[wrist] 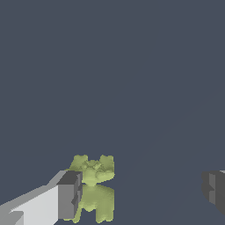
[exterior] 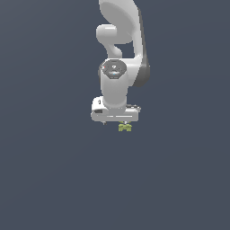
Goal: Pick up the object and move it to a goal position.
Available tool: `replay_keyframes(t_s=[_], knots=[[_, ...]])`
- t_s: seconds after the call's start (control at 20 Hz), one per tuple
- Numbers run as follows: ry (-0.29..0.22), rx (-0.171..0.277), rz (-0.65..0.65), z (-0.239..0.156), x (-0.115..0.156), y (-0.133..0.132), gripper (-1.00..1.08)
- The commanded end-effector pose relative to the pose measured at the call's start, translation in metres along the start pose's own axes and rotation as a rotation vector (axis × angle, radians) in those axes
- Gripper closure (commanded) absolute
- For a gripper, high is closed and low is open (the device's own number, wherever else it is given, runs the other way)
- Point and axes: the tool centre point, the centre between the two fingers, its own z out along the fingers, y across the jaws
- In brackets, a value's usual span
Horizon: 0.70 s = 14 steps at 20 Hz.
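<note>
Fingers are spread wide apart, nothing clamped. In the wrist view one dark finger pad (wrist: 69, 195) covers part of the yellow-green object (wrist: 93, 186), the other pad (wrist: 214, 188) is well apart on the far side. So the object is below the fingers and hard off-centre, under one of them. No edge or corner of the grey table (exterior: 49, 179) shows in either view, so I can't place the object against them; it just lies on the plain surface directly under the gripper (exterior: 117, 122).

Step in hand, as I judge it: the grasp, descent not yet done and closing not yet made. To do it well: shift the gripper sideways so the object sits mid-gap. The thing is lumpy with short prongs, so it may rotate or squirt out when pinched on one side. Close slowly, get the pads on the body, not the prongs. Check height first.

Views: the exterior view shows the white arm (exterior: 120, 40) straight down over the object (exterior: 125, 128), only a small green bit peeking out below the hand; finger gap not readable there. The wrist view gives the gap and the offset, but no arm pose. No goal marker visible in either.
</note>
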Motion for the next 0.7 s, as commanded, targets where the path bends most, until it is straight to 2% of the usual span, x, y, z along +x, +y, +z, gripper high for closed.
replay_keyframes(t_s=[0.0, 0.4, 0.65], knots=[[0.000, 0.000, 0.000, 0.000, 0.000, 0.000, -0.92], [-0.016, -0.002, 0.075, 0.003, 0.000, 0.028, -0.92], [-0.016, -0.002, 0.075, 0.003, 0.000, 0.027, -0.92]])
